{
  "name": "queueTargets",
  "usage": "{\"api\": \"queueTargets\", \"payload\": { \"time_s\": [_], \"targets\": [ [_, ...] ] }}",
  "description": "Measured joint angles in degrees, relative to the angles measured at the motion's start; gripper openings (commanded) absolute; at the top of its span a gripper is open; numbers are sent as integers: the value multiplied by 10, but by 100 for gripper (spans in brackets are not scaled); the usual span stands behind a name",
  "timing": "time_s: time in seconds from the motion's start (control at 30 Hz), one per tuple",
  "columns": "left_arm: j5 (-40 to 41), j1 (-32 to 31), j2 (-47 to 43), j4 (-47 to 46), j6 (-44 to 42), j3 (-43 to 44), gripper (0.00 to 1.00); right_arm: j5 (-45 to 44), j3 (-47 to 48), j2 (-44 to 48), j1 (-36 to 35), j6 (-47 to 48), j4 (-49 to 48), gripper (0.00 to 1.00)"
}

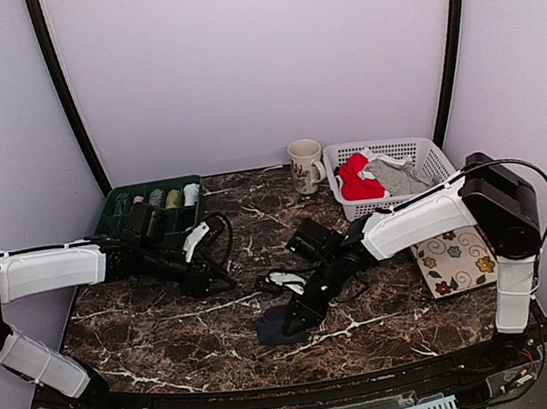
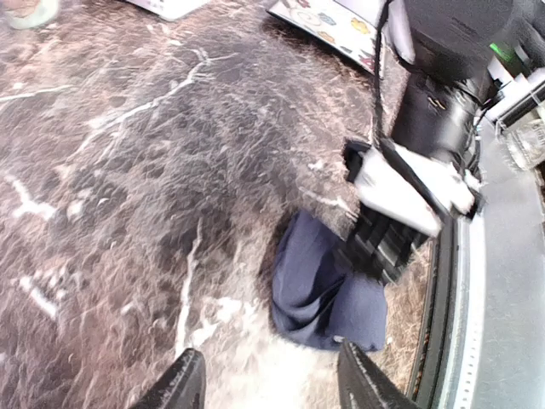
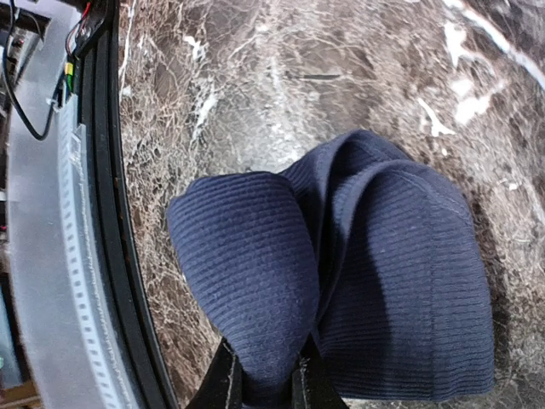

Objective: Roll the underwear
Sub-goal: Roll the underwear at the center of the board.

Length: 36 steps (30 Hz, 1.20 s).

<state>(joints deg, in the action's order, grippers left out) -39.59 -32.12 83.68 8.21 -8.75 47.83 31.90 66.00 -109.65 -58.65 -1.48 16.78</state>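
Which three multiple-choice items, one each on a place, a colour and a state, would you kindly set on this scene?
1. Where does the red underwear lie? A in the white basket; B in a drawer; C on the floor.
2. What colour is the underwear piece on the table? A grey; B dark navy; C yellow.
3. How is the right gripper? A wide open; B shut on cloth; C out of view.
Key: A, red shows among the cloths in the basket; B, navy ribbed cloth fills the right wrist view; B, its fingers pinch a fold of the underwear piece.
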Motion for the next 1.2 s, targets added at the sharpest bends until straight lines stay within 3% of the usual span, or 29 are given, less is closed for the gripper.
{"api": "queueTargets", "payload": {
  "time_s": [0.17,0.43,0.7,1.03,1.2],
  "targets": [
    [64,-25,-95,-30,-14,-72,59,83,43,-46,36,-41,34,0],
    [159,-170,-134,-46,-73,-109,59,191,78,-106,78,-75,53,0],
    [231,-263,-47,-79,-129,-92,59,265,95,-149,103,-63,56,0],
    [284,-289,66,-109,-196,-41,58,282,98,-159,108,-37,57,0],
    [295,-289,83,-117,-221,-38,51,282,98,-159,108,-30,57,0]
  ]
}}
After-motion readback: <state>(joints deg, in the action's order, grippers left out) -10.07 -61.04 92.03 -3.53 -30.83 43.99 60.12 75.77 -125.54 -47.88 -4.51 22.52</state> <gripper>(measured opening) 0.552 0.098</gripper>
